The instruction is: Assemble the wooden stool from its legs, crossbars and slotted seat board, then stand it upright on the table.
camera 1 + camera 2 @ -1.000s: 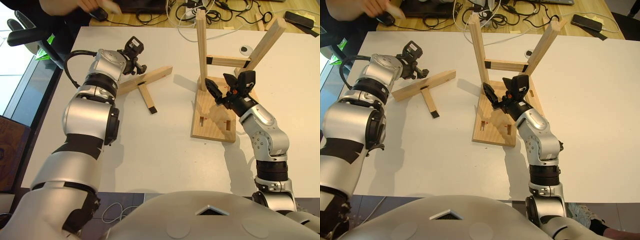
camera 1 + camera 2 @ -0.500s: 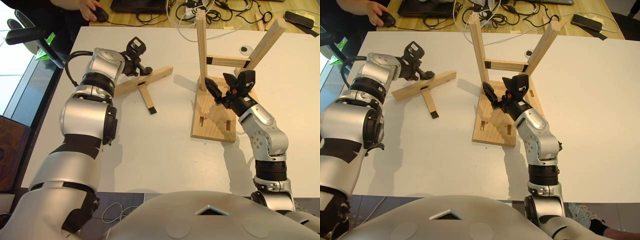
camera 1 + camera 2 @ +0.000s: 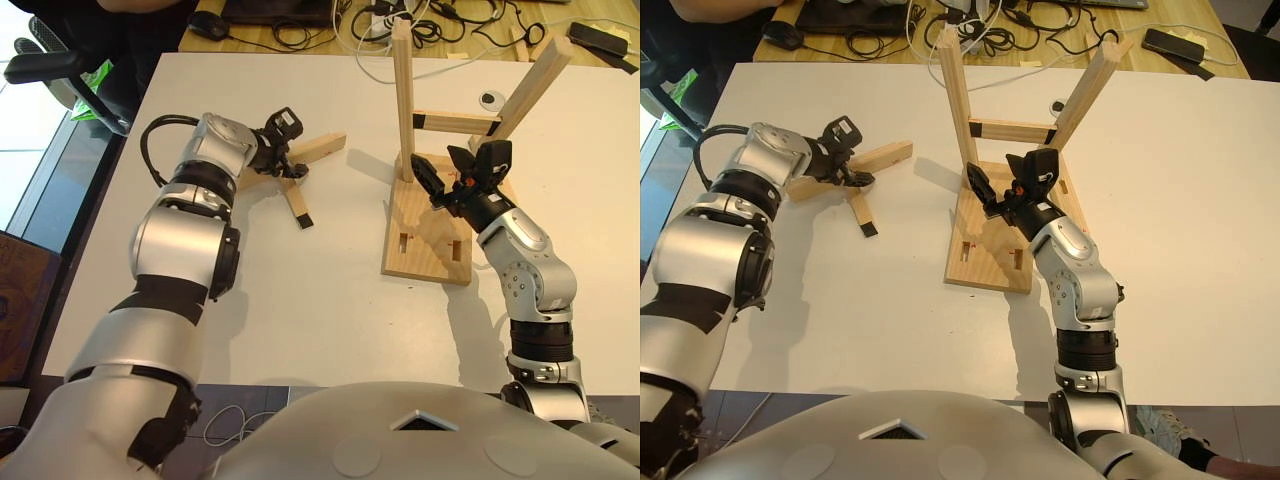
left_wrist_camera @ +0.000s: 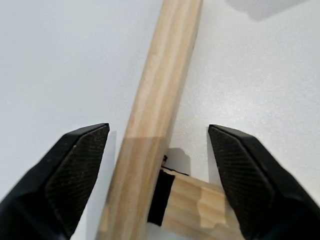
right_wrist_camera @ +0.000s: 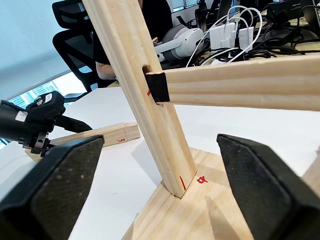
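The slotted seat board (image 3: 428, 243) lies flat on the white table. Two legs rise from it, one upright (image 3: 403, 90) and one leaning (image 3: 535, 85), joined by a crossbar (image 3: 455, 122). My right gripper (image 3: 445, 170) is open just above the board, between those legs; the upright leg (image 5: 142, 100) stands beyond its fingertips (image 5: 55, 190), untouched. To the left lies a loose leg (image 3: 312, 151) with a short crossbar (image 3: 296, 205) plugged into it. My left gripper (image 3: 285, 150) is open and straddles that leg (image 4: 155, 115) at the joint, pads (image 4: 75, 170) apart from the wood.
A small round white object (image 3: 491, 99) lies on the table behind the stool. Cables, a mouse (image 3: 208, 26) and a black device (image 3: 600, 38) sit on the wooden desk beyond the far edge. An office chair (image 3: 50, 65) stands at the far left. The near table is bare.
My left gripper has come down and back toward me from beyond the loose leg and now straddles it. A person's hand at the far edge has drawn back. The right arm has not moved.
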